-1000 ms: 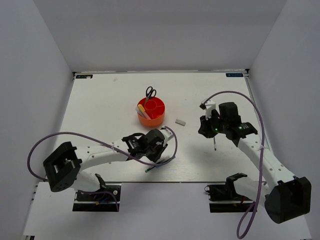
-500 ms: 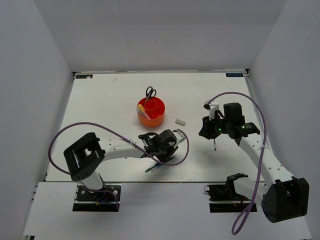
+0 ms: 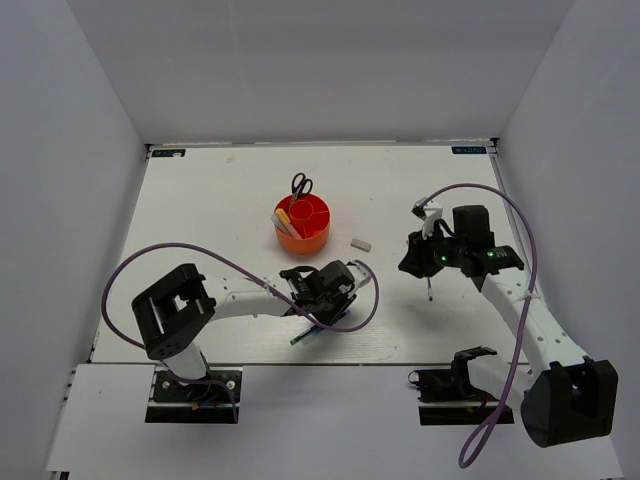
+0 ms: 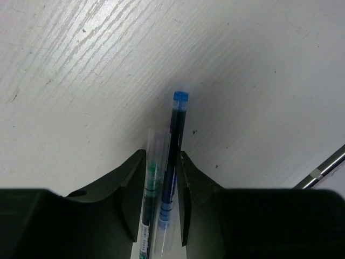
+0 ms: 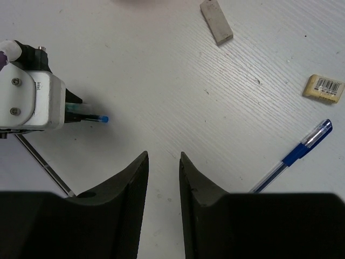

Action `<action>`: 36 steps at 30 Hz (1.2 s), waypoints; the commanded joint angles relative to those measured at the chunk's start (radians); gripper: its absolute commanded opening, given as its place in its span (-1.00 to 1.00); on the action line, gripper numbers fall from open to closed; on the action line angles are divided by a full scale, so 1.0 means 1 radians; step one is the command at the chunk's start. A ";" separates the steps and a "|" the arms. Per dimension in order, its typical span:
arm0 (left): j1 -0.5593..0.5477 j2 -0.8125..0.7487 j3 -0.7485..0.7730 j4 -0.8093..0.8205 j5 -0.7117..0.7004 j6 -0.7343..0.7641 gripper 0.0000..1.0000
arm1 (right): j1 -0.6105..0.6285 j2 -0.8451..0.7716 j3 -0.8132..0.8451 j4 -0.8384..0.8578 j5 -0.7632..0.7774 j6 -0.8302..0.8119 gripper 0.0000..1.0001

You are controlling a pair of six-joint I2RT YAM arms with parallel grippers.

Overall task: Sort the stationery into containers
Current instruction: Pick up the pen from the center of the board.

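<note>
The orange organiser (image 3: pixel 304 224) stands mid-table with black-handled scissors (image 3: pixel 300 186) and pale markers in it. My left gripper (image 3: pixel 324 303) is down at the table near the front edge. In the left wrist view its jaws (image 4: pixel 161 156) are part open around two thin pens side by side, a green pen (image 4: pixel 151 181) and a blue-capped dark pen (image 4: pixel 176 127). My right gripper (image 3: pixel 416 262) hovers over the right side, jaws (image 5: pixel 164 156) slightly apart and empty. A grey eraser (image 5: pixel 216 28), a tan cube (image 5: pixel 323 89) and a blue pen (image 5: pixel 294 156) lie beneath it.
The grey eraser (image 3: pixel 361 244) lies between the organiser and my right gripper. The blue pen (image 3: pixel 429 290) lies just in front of the right gripper. Purple cables loop off both arms. White walls enclose the table on three sides.
My left gripper has swung right and forward and settled over the two pens near the front edge. My right gripper has stayed about where it was.
</note>
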 commanded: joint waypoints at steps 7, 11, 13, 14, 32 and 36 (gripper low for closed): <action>0.014 -0.057 -0.012 0.022 0.036 -0.001 0.13 | -0.019 -0.008 -0.007 -0.020 -0.048 0.010 -0.34; 0.027 -0.083 -0.016 0.031 0.069 -0.010 0.16 | -0.020 -0.005 -0.006 -0.014 -0.052 0.012 -0.34; 0.031 -0.082 -0.012 0.030 0.067 -0.007 0.16 | -0.022 -0.002 -0.006 -0.015 -0.055 0.007 -0.34; 0.034 -0.077 -0.012 0.030 0.070 -0.008 0.16 | -0.022 -0.005 -0.006 -0.014 -0.052 0.009 -0.34; 0.093 -0.051 -0.047 0.053 0.093 -0.020 -0.12 | -0.029 -0.008 -0.006 -0.019 -0.068 0.009 -0.34; 0.088 -0.054 -0.065 0.071 0.101 -0.031 -0.15 | -0.031 -0.002 -0.004 -0.022 -0.067 0.009 -0.31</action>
